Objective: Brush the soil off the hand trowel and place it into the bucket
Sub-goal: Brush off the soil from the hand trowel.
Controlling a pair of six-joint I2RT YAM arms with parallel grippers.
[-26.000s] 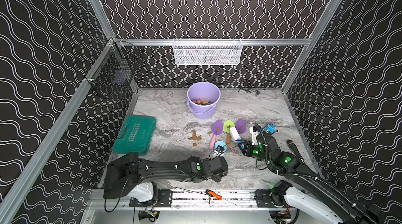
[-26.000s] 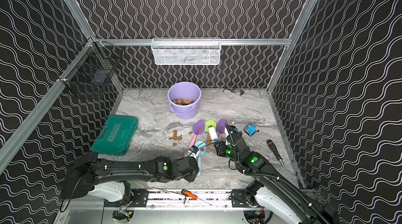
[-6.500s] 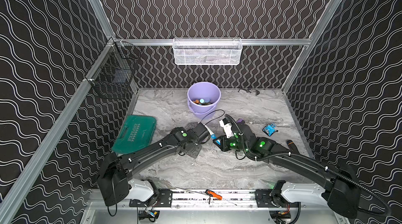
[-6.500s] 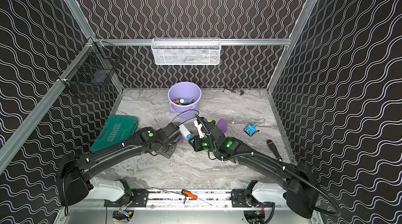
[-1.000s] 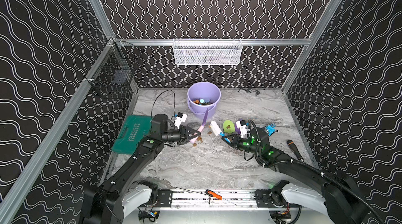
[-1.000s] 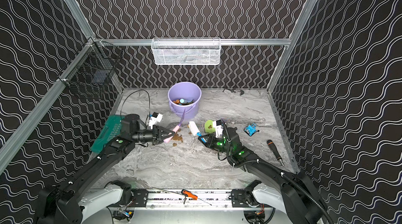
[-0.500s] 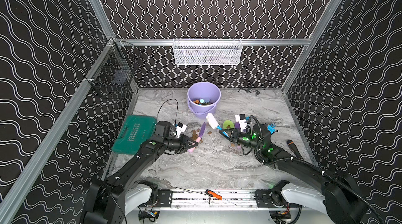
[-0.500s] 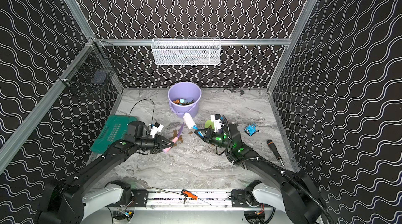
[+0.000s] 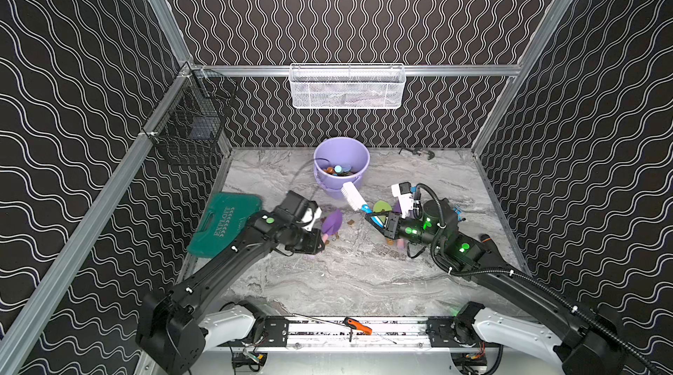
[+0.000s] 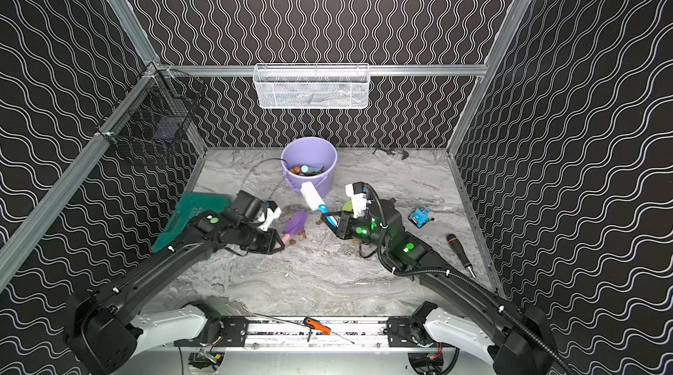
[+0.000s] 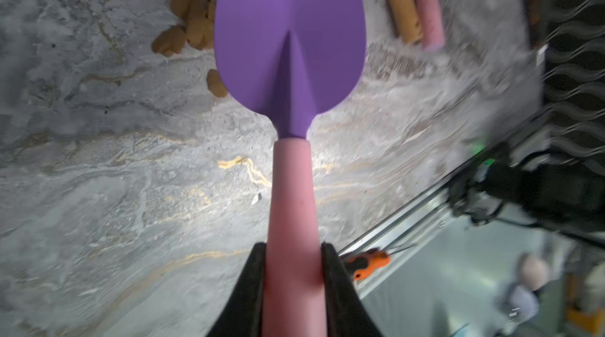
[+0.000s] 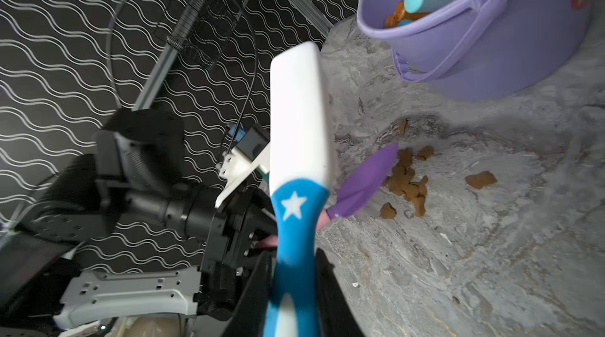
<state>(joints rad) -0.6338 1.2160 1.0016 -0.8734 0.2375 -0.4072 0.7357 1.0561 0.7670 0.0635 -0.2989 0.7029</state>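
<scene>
Grey marbled table (image 9: 346, 282), enclosed by black walls (image 9: 364, 9) with white wavy lines. Your left gripper (image 11: 292, 248) is clamped narrow on the pink handle of the purple trowel (image 11: 289, 41). The blade is tilted up above the table and points toward the bucket (image 9: 340, 149), which stands at the back centre. Soil (image 11: 193, 8) lies in brown clumps on the table, just beside and partly under the blade. Your right gripper (image 12: 293, 260) is closed on the blue handle of the brush (image 12: 298, 116). The brush's white head rises between trowel and bucket, near the blade but apart from it.
</scene>
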